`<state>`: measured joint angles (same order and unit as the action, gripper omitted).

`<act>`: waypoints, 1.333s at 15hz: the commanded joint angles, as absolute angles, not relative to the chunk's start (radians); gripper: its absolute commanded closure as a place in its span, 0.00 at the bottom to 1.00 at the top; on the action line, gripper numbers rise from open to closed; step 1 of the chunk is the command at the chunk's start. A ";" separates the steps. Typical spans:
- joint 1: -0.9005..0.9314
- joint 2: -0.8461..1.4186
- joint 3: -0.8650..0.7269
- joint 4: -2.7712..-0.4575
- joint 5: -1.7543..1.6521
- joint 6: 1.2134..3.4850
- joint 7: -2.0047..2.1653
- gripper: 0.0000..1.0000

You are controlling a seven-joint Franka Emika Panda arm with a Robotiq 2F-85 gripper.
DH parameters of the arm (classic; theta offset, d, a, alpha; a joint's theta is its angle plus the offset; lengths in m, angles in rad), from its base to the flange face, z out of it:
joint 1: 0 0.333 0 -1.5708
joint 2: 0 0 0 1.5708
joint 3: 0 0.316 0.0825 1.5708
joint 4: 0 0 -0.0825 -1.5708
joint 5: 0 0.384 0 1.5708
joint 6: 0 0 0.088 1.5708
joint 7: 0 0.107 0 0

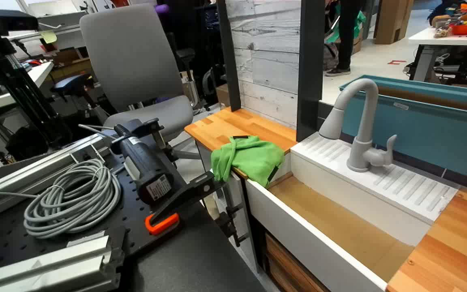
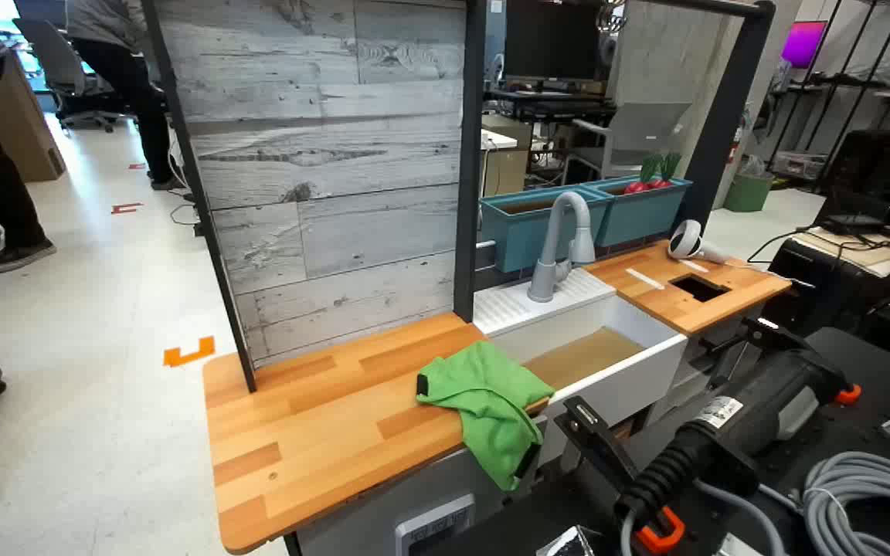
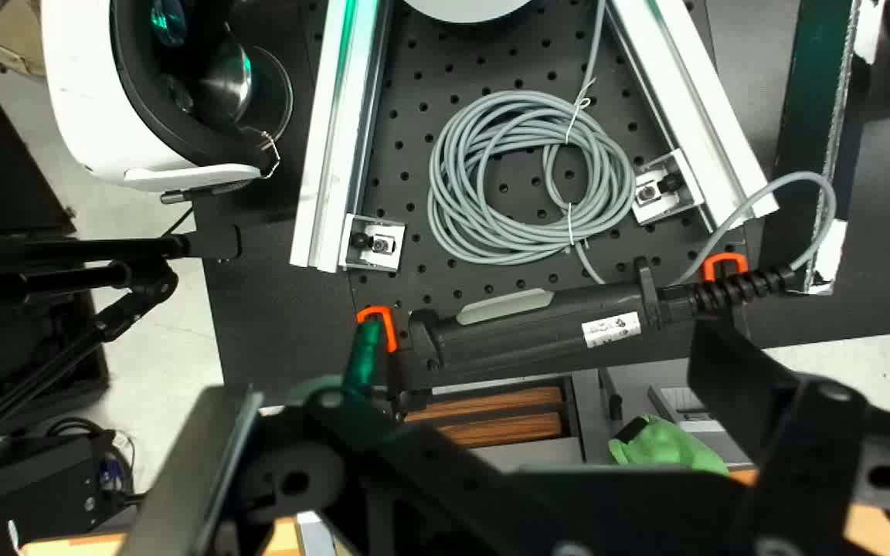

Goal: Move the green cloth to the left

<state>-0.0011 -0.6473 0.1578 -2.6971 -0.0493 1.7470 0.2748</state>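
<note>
Your gripper [image 3: 476,371] has its jaws wide apart with nothing held, so you'd do well to centre it over the upper folds of the green cloth [image 2: 484,394], which lies at the right end of the wooden counter [image 2: 321,455] beside the sink [image 2: 630,395], drooping over the near edge. Lift before dragging, lest the hanging corner snag; the counter runs on leftward, with the plank panel [image 2: 337,177] along its far side.
</note>
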 commanded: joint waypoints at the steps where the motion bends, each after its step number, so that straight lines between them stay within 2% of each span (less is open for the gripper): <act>1: 0.008 -0.646 0.149 -2.695 -0.054 1.744 0.279 0.00; 3: 0.002 -0.627 0.154 -2.688 -0.044 1.776 0.306 0.00; 8: -0.024 -0.472 0.168 -2.645 -0.029 2.037 0.454 0.00; 13: -0.043 -0.182 0.155 -2.542 -0.026 2.365 0.581 0.00; 20: -0.006 0.265 0.069 -2.339 0.032 2.593 0.589 0.00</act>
<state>-0.0320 0.0700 0.1088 -2.4580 -0.0122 2.5345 0.5985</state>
